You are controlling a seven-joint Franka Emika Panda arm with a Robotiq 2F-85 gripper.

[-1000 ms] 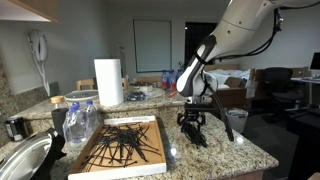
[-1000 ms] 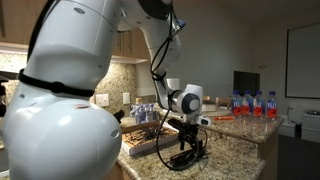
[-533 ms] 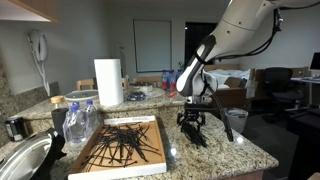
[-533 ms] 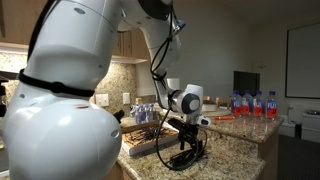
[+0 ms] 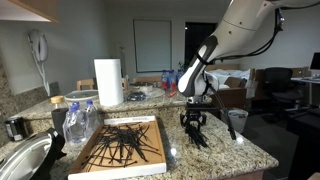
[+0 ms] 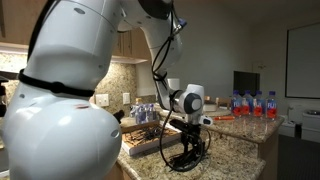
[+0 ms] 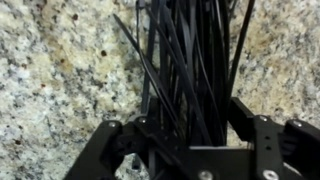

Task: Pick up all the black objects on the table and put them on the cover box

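Points the tool [image 5: 193, 122] straight down at the speckled granite tabletop [image 5: 235, 150] in both exterior views, just beside the edge of the cover box [image 5: 150, 125] that faces it. Reaches its dark fingertips down into a loose heap of the black objects [image 5: 198, 136] lying on bare stone, apart from the box. Looks, in the wrist view, along the tool [image 7: 180, 118] from above: sets one of the fingers [image 7: 112, 140] at the left of a fanned bundle of thin strips and the other at the right, well apart from each other, with the strips filling most of the gap and spreading away over the granite. Cannot tell from any view whether the pads already press on the bundle or merely flank it; shows no strip lifted clear of the stone. Finds many more of the same strips already piled in a crossed tangle inside the flat tan box, which lies on the tabletop between the tool and a round metal bowl [image 5: 25, 158] at the near corner. Places clear water bottles [image 5: 78, 122] just beside the box's far corner, and a white paper towel roll [image 5: 108, 82] upright behind them. Hides the heap partly behind the tool in an exterior view [image 6: 187, 152].
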